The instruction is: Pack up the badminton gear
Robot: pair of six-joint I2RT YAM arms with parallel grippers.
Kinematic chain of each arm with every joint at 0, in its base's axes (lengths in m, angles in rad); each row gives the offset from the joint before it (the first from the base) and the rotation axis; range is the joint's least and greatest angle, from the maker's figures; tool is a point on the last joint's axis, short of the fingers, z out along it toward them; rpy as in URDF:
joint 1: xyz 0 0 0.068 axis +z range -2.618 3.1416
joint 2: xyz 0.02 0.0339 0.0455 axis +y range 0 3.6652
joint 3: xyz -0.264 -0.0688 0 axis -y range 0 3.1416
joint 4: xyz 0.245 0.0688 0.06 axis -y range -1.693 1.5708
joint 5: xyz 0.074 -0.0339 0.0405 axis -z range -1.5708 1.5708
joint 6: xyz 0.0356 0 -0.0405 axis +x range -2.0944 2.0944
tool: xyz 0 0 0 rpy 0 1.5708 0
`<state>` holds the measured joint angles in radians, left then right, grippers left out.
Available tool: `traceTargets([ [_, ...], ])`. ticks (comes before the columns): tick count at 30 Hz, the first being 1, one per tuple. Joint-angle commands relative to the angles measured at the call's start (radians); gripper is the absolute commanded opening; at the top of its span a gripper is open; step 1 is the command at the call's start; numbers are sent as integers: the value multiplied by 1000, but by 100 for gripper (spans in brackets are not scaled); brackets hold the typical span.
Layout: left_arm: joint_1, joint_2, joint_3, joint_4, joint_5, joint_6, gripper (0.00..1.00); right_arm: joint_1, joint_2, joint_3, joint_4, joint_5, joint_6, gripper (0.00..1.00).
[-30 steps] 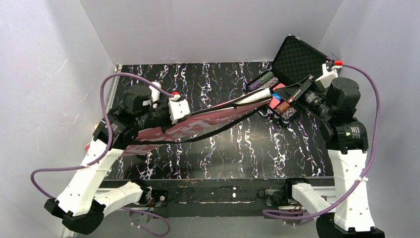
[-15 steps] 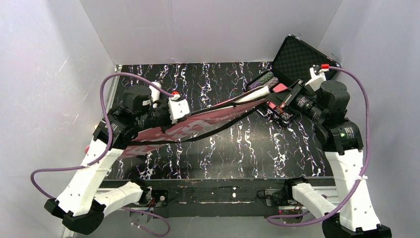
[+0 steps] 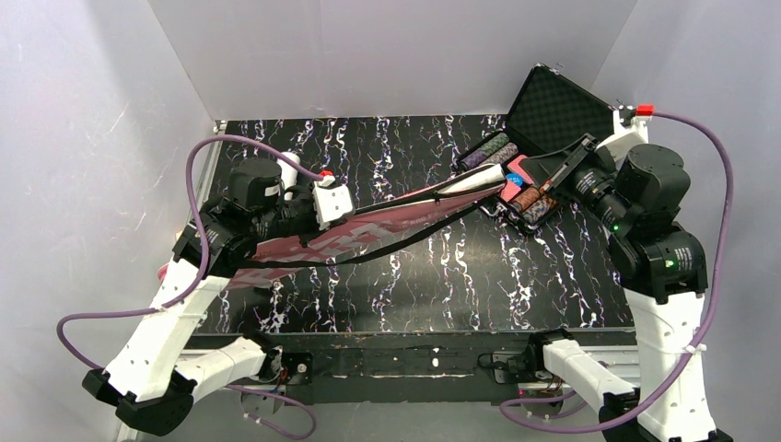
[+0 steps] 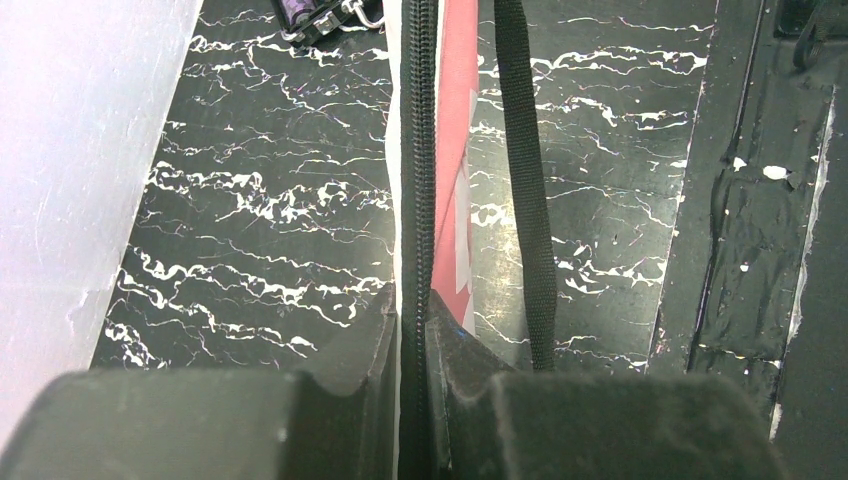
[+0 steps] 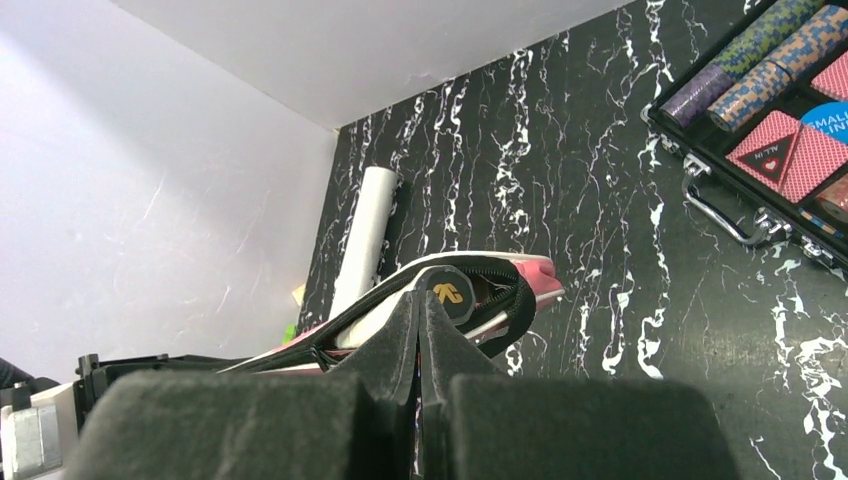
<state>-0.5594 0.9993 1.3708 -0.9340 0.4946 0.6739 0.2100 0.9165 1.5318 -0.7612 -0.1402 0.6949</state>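
Observation:
The long pink bag (image 3: 368,230) lies slanted across the table, lifted at its middle. My left gripper (image 3: 302,221) is shut on its black zipper edge, as the left wrist view (image 4: 415,320) shows. The black strap (image 4: 525,180) hangs beside it. The bag's open right end (image 5: 510,290) shows a white racket handle (image 3: 474,181) with a black, yellow-marked end cap (image 5: 448,291). My right gripper (image 5: 420,300) is shut, just short of that cap, above the chip case in the top view (image 3: 542,187). A white tube (image 3: 290,170) lies behind the left arm, also in the right wrist view (image 5: 365,235). No shuttlecocks show.
An open black foam-lined case (image 3: 553,110) of coloured poker chips sits at the back right, under my right gripper; its chips and metal handle show in the right wrist view (image 5: 780,130). White walls enclose the table on three sides. A small green and yellow thing (image 5: 293,325) lies by the left wall.
My right gripper moved left to the bag's open end, then drew back to the right over the chip case. The left gripper and bag have held still.

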Motion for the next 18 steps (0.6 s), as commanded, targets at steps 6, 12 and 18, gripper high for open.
traceTargets([
  [6,-2,-37,33,69,29,21,0,3,18,-89,93,-62,38,1],
  [12,-2,-32,36,68,39,20,0,6,22,-130,112,-99,44,1],
  [18,-2,-28,35,68,48,13,0,94,27,-181,135,-71,59,1],
])
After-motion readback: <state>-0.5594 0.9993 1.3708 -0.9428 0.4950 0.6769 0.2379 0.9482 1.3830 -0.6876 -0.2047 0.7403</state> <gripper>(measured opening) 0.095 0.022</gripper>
